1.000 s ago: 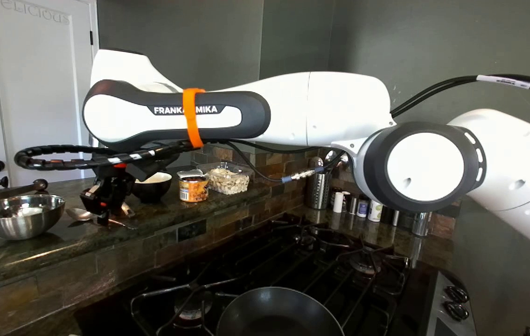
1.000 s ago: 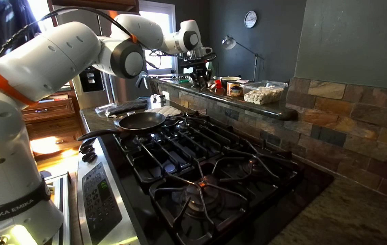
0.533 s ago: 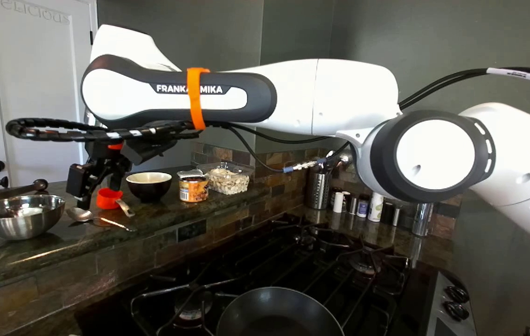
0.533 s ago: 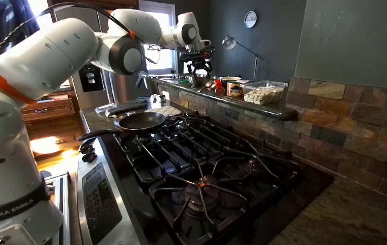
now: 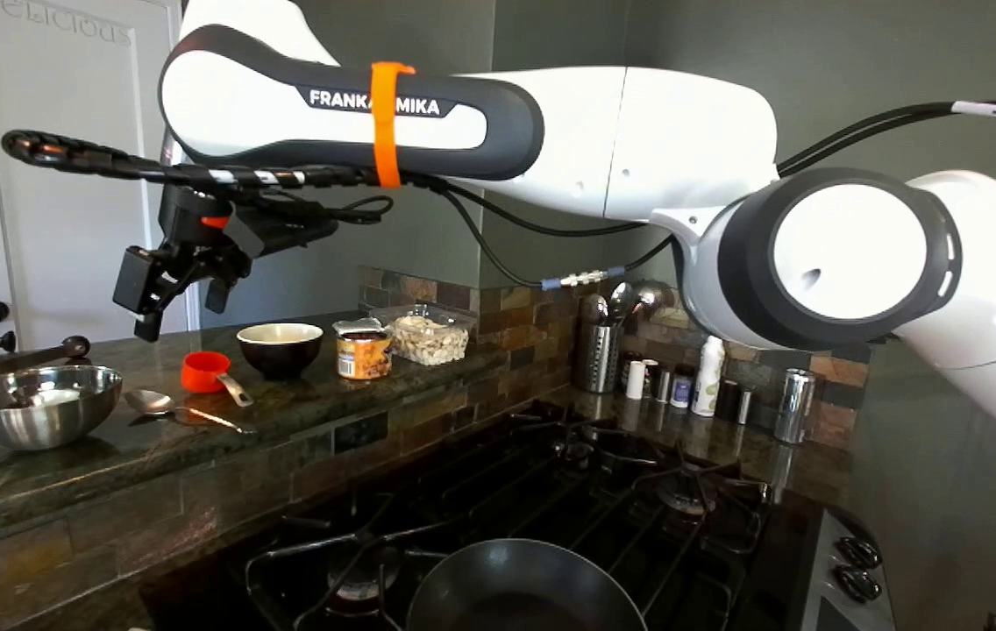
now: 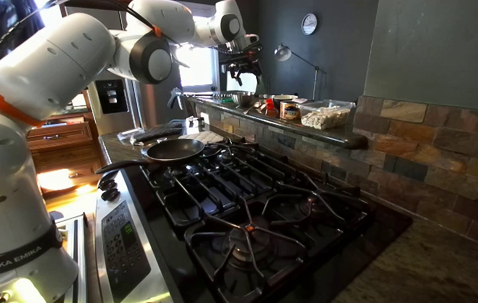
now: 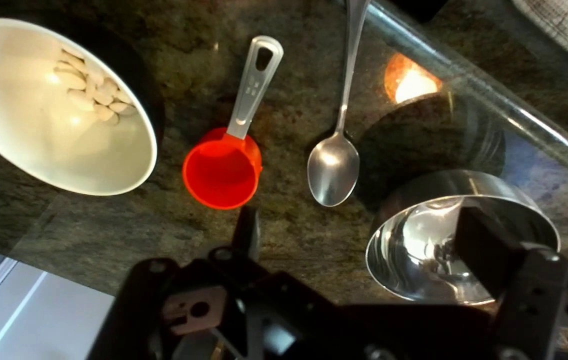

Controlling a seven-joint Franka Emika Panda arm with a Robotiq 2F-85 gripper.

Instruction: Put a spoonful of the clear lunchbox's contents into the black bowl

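The black bowl [image 5: 279,358] stands upright on the raised counter, and in the wrist view several pale contents pieces [image 7: 91,92] lie inside it. To its right, past a can, the clear lunchbox [image 5: 430,337] holds many more pale pieces; both exterior views show it. A metal spoon [image 7: 333,170] rests on the stone top between a red measuring cup [image 7: 221,172] and the steel bowl. My gripper [image 5: 182,315] hangs well above the spoon and cup, jaws wide apart. Only counter and steel bowl show between its fingers [image 7: 247,232].
A steel bowl [image 5: 38,410] sits at the counter's left. An orange-labelled can [image 5: 364,352] stands between black bowl and lunchbox. The counter's edge [image 7: 494,95] drops to a stove with a black pan [image 6: 173,150] on it.
My gripper has risen from low over the spoon and cup to high above the counter, and its jaws have spread. The spoon stays lying on the counter.
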